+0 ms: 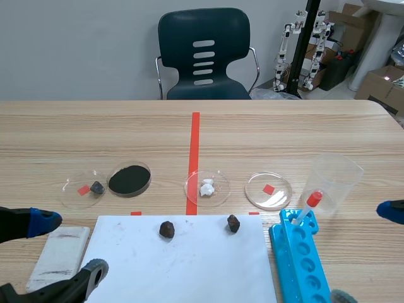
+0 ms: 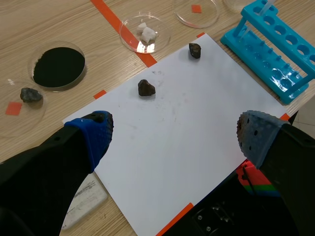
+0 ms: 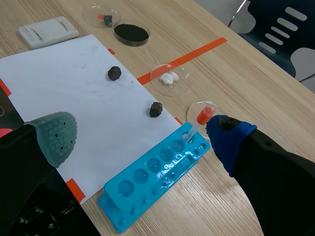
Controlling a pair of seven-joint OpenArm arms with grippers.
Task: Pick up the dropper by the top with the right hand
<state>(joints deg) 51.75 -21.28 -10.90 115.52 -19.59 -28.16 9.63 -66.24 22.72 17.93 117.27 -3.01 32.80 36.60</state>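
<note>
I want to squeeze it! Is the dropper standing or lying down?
Standing, tilted: the red-bulbed clear dropper leans in the blue plastic tube rack.

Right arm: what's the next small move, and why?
Probably ease the right gripper forward and toward its blue-padded side, to bring the red bulb of the dropper between the pads. The gripper is open and holds nothing. The dropper stands tilted in the end hole of the blue rack, its bulb just ahead of the blue pad.
</note>
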